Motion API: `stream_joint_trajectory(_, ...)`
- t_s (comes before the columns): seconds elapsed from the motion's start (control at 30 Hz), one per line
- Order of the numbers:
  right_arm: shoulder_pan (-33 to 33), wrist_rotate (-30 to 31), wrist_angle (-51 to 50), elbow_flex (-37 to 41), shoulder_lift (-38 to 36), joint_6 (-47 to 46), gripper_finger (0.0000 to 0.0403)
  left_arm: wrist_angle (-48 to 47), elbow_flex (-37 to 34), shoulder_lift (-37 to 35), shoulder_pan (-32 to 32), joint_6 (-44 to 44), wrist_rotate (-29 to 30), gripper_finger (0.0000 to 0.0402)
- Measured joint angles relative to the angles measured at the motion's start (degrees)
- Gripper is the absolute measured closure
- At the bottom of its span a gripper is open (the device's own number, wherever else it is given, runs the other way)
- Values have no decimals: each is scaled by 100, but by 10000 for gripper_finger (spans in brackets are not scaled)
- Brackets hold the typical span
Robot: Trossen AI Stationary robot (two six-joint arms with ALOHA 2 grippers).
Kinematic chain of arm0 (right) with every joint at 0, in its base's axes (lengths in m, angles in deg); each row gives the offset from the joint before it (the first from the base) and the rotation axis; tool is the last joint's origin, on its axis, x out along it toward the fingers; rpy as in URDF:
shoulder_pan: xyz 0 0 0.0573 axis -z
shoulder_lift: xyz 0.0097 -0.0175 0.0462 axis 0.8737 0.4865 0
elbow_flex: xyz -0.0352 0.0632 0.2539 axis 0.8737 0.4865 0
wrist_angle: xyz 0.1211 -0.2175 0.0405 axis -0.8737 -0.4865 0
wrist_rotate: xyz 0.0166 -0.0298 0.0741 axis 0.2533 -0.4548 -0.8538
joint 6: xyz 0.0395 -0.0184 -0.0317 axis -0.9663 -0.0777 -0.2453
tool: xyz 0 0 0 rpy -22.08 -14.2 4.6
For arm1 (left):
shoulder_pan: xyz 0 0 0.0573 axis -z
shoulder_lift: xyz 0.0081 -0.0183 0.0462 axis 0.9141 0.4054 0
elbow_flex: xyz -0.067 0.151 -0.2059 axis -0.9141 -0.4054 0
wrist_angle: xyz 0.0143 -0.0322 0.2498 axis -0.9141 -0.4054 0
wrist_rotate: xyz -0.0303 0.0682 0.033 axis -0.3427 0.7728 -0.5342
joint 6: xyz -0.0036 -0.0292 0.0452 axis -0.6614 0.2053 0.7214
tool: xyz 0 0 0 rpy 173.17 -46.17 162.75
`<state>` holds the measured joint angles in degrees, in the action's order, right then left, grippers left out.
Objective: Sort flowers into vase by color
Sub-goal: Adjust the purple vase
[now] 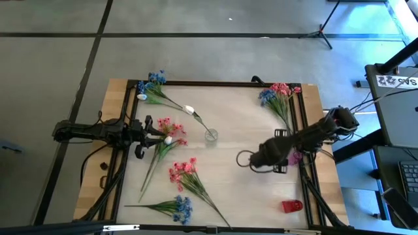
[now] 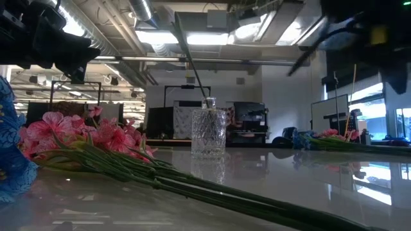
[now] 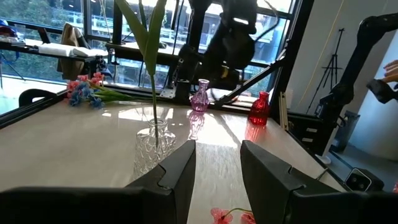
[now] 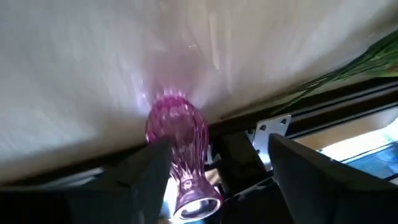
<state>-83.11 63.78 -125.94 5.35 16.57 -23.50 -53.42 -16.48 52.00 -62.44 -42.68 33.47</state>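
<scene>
Right gripper close to the pink vase, left gripper idle near the clear one

The right gripper (image 4: 211,168) stands wide, empty, with the pink vase (image 4: 177,149) beyond its fingers at the desk (image 1: 235,124) edge; a skewed closing could tip it off. The left gripper (image 3: 217,168), part open and holding nothing, faces the clear vase (image 3: 152,146), which holds 1 white-bud stem (image 1: 191,110). Pink flowers (image 1: 171,130) and blue flowers (image 1: 179,207) lie loose; a sweeping arm could scatter them.
</scene>
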Motion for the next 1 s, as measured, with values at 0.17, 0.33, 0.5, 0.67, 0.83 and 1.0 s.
stream_joint_trajectory(0.17, -370, -94, -17, 528, -82, 145, 72, 0, 2, 0, 2, 0, 0, 278)
stream_joint_trajectory(0.33, -455, -294, 4, 746, -218, 26, 38, 0, 2, 0, 1, -2, 0, 278)
stream_joint_trajectory(0.5, -439, -542, 7, 841, -517, 182, 42, 0, 2, 0, 2, -1, 0, 278)
stream_joint_trajectory(0.67, -439, -1146, -2, 1126, -836, 303, 58, 0, 2, 0, 2, 0, 0, 278)
stream_joint_trajectory(0.83, -441, -1210, 3, 1281, -890, 318, 83, 0, 2, 0, 2, 0, 0, 278)
stream_joint_trajectory(1.0, -441, -1209, 3, 1283, -890, 341, 131, 0, 2, 0, 2, -2, 0, 278)
